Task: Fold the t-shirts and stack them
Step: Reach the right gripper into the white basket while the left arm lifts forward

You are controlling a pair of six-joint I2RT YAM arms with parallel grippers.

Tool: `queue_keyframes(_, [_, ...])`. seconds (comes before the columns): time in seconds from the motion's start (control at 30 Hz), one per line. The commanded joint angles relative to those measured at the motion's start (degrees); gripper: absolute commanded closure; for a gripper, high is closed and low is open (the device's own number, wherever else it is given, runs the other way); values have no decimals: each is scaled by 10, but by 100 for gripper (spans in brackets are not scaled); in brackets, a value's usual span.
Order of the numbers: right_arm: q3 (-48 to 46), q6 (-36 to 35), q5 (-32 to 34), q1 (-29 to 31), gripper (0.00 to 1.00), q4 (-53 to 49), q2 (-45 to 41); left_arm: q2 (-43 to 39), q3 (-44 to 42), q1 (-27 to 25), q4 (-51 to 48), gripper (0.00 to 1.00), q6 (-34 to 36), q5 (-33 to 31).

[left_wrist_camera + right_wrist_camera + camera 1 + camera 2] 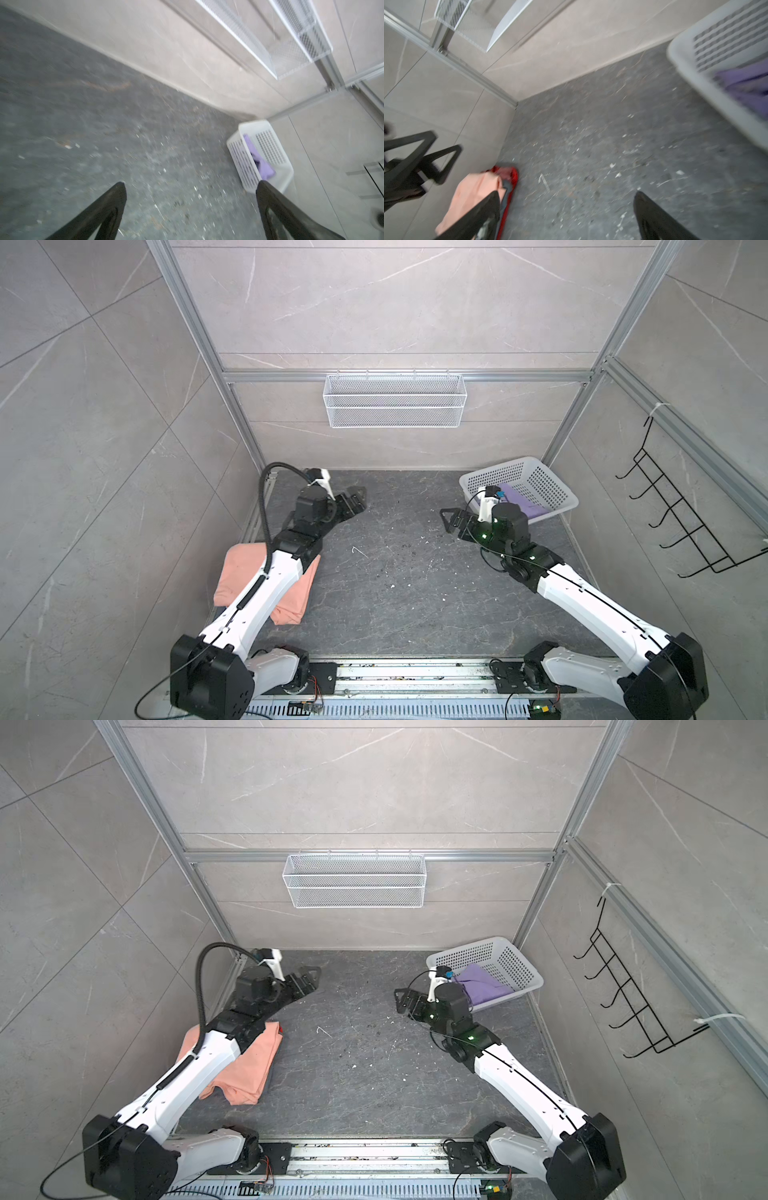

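Both pairs of my jaws stand wide apart with nothing between them. The wrist views are blurred, but each shows two black fingers spread over bare dark stone worktop [395, 572].

My left jaws hang over the far left part of the worktop, pointing toward the middle. My right jaws hang over the far right part, just beside the white perforated plastic basket [540, 481], and point back toward the left ones. The two pairs are well apart, with open worktop between them.

The salmon-peach t-shirt [239, 572] lies folded flat on top of a stack on the near left of the worktop. In both top views my left arm [266, 589] crosses above it and hides its middle. In the right wrist view something red [512, 176] shows under the edge of this shirt [475, 193]; it is part of the stack.

The lavender t-shirt [482, 984] lies bunched inside the basket [511, 965] at the far right corner. The left wrist view shows a dark patch on the shirt [268, 170], too blurred to read.

A white wire mesh basket [395, 402] hangs on the back wall above the worktop.
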Motion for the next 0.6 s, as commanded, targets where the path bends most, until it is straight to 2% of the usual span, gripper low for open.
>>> queue_keyframes(0.0, [49, 53, 55, 52, 0, -65, 12, 18, 39, -67, -15, 0, -44, -45])
queue_keyframes(0.1, [84, 22, 93, 77, 0, -118, 14, 25, 60, -106, -27, 0, -23, -81])
queue_keyframes(0.17, [84, 6, 95, 77, 0, -108, -4, 23, 52, -126, 10, 0, -16, -88])
queue_keyframes(0.2, [84, 5, 104, 76, 0, -98, -11, 23, 38, -134, 57, 0, -8, -72])
queue_keyframes(0.27, [113, 31, 144, 76, 0, -147, -14, 34, 14, -131, 159, 0, -24, -12])
queue_keyframes(0.33, [148, 66, 203, 71, 0, -236, -8, 44, 41, -129, 128, 0, -41, -2])
queue_keyframes(0.4, [149, 51, 189, 39, 0, -228, -4, 52, 69, -129, 91, 0, -43, 13])
queue_keyframes(0.43, [144, 37, 172, 18, 0, -206, -1, 55, 69, -129, 104, 0, -43, 31])
queue_keyframes(0.5, [153, 16, 197, -15, 1, -202, 15, 62, 62, -130, 152, 0, -43, 60])
queue_keyframes(0.57, [169, -32, 218, -49, 1, -204, 40, 73, 95, -130, 97, 0, -40, 45])
